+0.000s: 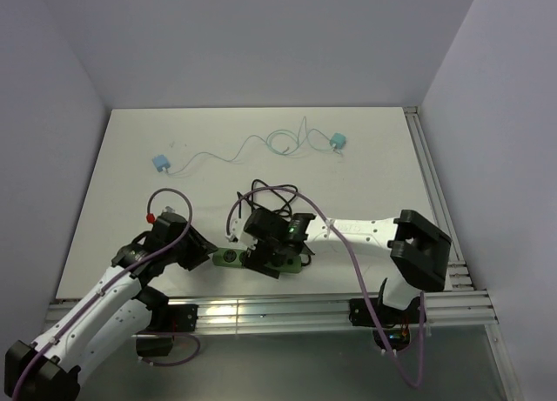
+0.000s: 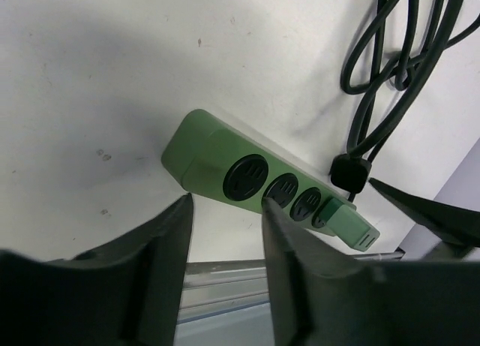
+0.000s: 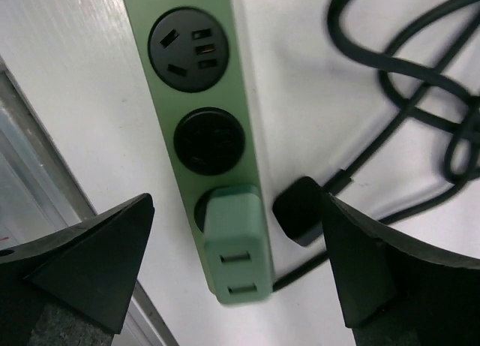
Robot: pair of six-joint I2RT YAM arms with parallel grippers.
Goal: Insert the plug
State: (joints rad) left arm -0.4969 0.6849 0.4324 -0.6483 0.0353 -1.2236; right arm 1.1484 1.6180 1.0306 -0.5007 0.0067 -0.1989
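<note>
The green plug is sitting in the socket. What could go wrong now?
1. The right tool stands open with a finger on each side of the green plug. If it pulls away crooked, it might nudge the plug loose.
2. The left tool is open right beside the end of the power strip; a bump could slide the strip on the table.
3. The black cable loops close by and might catch a finger.

Left tool jaws parted, right tool jaws spread wide, both arms angled inward
</note>
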